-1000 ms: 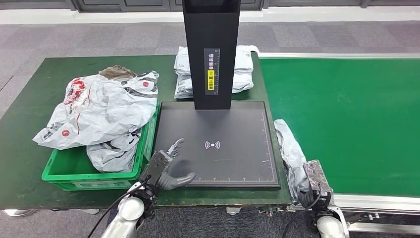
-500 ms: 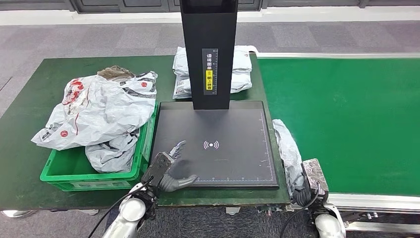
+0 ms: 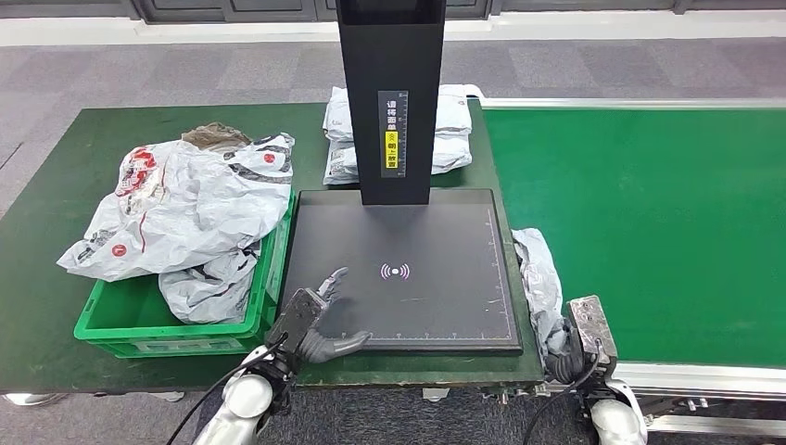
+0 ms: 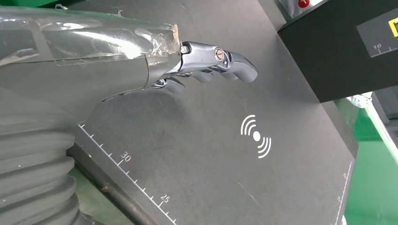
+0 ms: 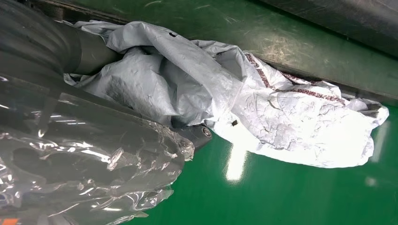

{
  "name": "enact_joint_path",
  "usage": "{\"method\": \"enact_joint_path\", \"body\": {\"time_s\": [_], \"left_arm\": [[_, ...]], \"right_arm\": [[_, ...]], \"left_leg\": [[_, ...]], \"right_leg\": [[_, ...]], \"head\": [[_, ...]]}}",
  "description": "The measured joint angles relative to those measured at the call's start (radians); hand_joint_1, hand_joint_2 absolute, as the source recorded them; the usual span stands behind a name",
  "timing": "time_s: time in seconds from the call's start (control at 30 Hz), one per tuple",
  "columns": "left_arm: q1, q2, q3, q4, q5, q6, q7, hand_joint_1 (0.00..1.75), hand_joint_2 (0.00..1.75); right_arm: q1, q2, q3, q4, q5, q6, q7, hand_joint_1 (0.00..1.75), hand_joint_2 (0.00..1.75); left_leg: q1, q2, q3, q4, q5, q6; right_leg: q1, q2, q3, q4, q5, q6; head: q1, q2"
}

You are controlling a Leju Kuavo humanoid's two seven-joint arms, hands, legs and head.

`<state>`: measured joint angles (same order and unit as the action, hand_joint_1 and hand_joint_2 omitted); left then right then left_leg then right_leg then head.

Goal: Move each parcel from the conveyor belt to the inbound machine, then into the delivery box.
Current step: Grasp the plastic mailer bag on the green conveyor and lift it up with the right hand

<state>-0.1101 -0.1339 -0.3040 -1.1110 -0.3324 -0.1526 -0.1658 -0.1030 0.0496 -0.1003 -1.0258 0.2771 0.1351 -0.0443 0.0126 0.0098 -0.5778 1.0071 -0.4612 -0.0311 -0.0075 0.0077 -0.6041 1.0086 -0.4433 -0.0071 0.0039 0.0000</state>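
A crumpled grey parcel (image 3: 538,278) lies along the gap between the inbound machine's black scan plate (image 3: 436,232) and the green conveyor belt (image 3: 649,213). My right hand (image 3: 582,336) grips its near end at the table's front edge. In the right wrist view the parcel (image 5: 291,122) drapes over that hand (image 5: 94,136) and hides its fingers. My left hand (image 3: 320,320) hovers open over the plate's front left corner, fingers spread and holding nothing. The left wrist view has the same hand (image 4: 206,63) above the plate (image 4: 211,178).
A green crate (image 3: 167,329) heaped with grey and white parcels (image 3: 176,204) stands left of the plate. The machine's black column (image 3: 389,93) rises at the plate's back, with more parcels (image 3: 454,130) stacked behind it. The belt's white rail runs on the right.
The parcel has bunched up slightly toward my right hand. My left hand has sunk a little toward the plate's front edge. The view itself shifted a bit.
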Motion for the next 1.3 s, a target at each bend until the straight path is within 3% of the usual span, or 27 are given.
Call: {"method": "enact_joint_path", "body": {"time_s": [0.97, 1.13, 1.3], "left_arm": [[0.006, 0.0, 0.0, -0.005, -0.006, -0.004, 0.005, 0.0, 1.75], [0.006, 0.0, 0.0, -0.006, -0.008, -0.005, 0.003, 0.0, 1.75], [0.007, 0.002, 0.0, -0.001, -0.005, 0.002, -0.018, 0.0, 1.75]], "right_arm": [[0.003, 0.0, 0.001, 0.0, -0.025, 0.003, -0.003, 1.75, 1.75], [0.013, -0.001, -0.003, 0.0, -0.132, 0.057, -0.046, 1.75, 1.75], [0.036, -0.002, -0.035, -0.008, -0.38, 0.161, -0.105, 1.75, 1.75]], "left_leg": [[0.0, 0.0, 0.0, 0.0, 0.0, 0.0], [0.001, 0.001, 0.0, 0.0, -0.001, -0.001], [0.001, 0.006, 0.0, -0.001, -0.001, -0.002]], "right_leg": [[0.0, 0.0, 0.0, 0.0, 0.0, 0.0], [0.0, 0.002, -0.001, 0.0, 0.0, 0.0], [0.0, 0.008, -0.003, 0.001, 0.0, -0.001]], "head": [[0.0, 0.0], [0.0, 0.0], [0.0, 0.0]]}}
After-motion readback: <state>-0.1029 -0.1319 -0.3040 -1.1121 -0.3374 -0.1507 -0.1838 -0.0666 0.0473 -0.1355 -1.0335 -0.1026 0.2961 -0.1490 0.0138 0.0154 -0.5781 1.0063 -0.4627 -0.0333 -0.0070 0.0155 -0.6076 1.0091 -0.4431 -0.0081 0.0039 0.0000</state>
